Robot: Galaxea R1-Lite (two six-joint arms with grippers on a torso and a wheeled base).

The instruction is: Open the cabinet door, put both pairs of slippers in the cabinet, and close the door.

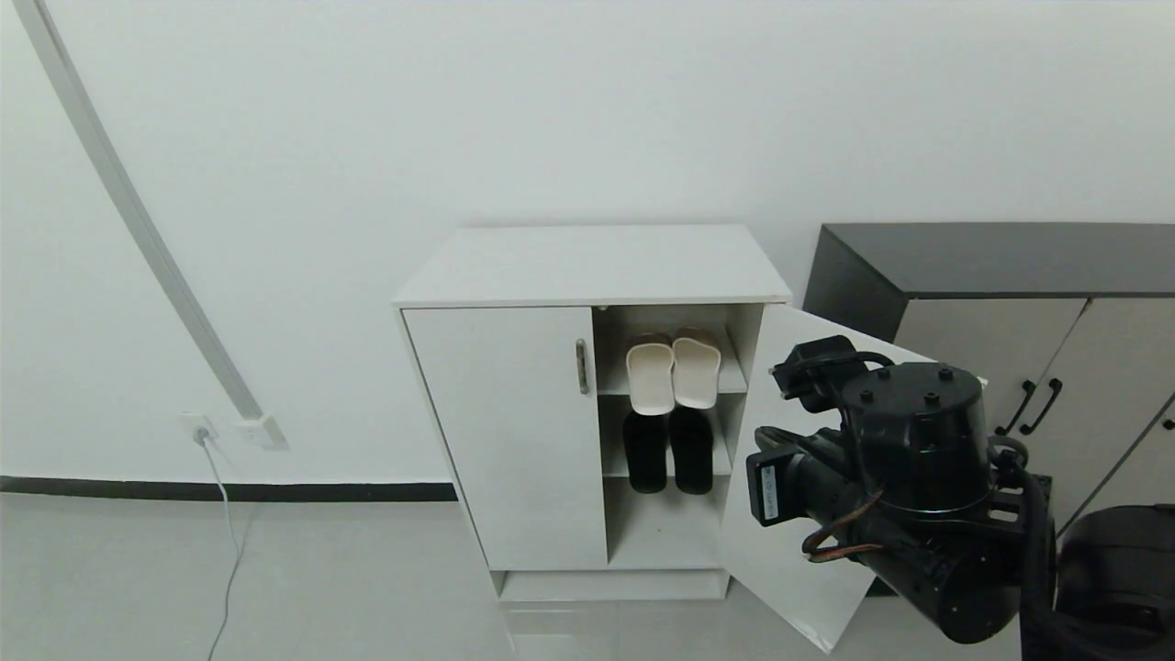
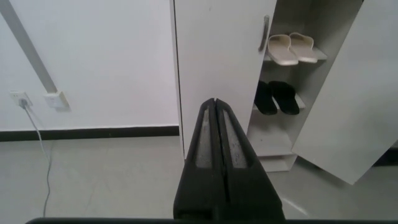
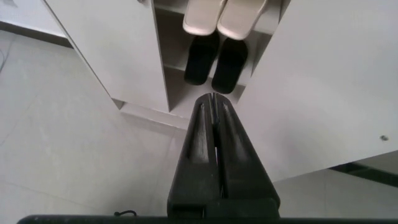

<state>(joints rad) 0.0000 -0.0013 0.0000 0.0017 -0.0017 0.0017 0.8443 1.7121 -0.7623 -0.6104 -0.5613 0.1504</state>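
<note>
Left gripper (image 2: 214, 107): two flat, matte black fingers pressed together with nothing between them, facing the closed left door (image 2: 214, 56). Right gripper (image 3: 213, 99): likewise clenched and empty, low before the open compartment. The smooth white laminate cabinet (image 1: 587, 266) has two doors. The right door (image 1: 780, 560) is swung wide, and the left bears one slim metal handle (image 1: 581, 366). Inside, one pair of cream slippers (image 1: 695, 372) overhangs the top shelf, and one pair of black slippers (image 1: 645, 450) lies on the shelf beneath. Glossy grey tiled floor (image 1: 275, 588).
</note>
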